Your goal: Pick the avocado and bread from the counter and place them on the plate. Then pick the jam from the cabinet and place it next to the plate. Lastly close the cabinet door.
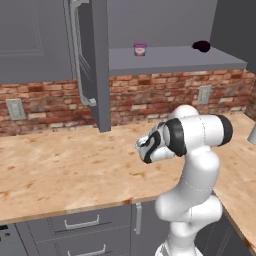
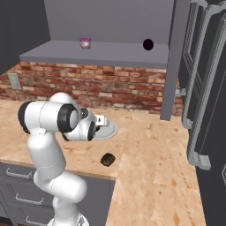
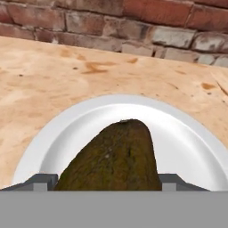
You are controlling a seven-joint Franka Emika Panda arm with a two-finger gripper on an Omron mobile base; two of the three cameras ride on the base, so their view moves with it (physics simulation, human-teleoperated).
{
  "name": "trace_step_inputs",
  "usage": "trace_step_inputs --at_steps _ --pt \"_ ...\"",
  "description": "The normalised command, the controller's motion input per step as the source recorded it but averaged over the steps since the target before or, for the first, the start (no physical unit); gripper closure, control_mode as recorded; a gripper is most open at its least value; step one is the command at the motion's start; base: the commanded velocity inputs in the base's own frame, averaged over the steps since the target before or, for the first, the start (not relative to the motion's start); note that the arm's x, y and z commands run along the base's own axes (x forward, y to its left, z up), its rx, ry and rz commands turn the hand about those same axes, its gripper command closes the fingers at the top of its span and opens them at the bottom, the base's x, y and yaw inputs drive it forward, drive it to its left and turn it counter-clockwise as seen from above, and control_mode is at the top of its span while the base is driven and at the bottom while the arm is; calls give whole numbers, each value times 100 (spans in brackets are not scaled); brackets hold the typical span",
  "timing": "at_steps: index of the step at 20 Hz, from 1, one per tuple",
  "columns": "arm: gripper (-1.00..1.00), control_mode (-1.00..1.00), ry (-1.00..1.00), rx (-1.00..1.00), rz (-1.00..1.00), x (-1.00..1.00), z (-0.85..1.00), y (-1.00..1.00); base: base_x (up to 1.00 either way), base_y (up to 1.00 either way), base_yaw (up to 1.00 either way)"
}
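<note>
avocado (image 3: pixel 116 158) sits between the gripper (image 3: pixel 107 181) fingers, gripper closed on it, over the plate (image 3: pixel 187 147) on the counter (image 3: pixel 53 80). bread (image 2: pixel 107 159) near counter edge. jam (image 2: pixel 85 42) on cabinet shelf (image 2: pixel 101 55), cabinet door (image 1: pixel 90 60) open.

Avocado (image 3: pixel 116 158) over plate (image 3: pixel 187 147); bread (image 2: pixel 107 160) on counter (image 2: pixel 150 167) nearby.
</note>
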Motion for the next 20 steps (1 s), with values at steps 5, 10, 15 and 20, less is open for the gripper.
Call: trace_step_inputs --at_steps 5,10,15,20 --pt "100 -100 0 -1 0 15 -29 0 0 0 0" --pt "100 -100 0 -2 0 9 -29 1 0 0 0" --pt "100 -100 0 -3 0 2 -28 3 0 0 0" --pt "-100 -100 -7 -1 0 0 -12 1 0 0 0"
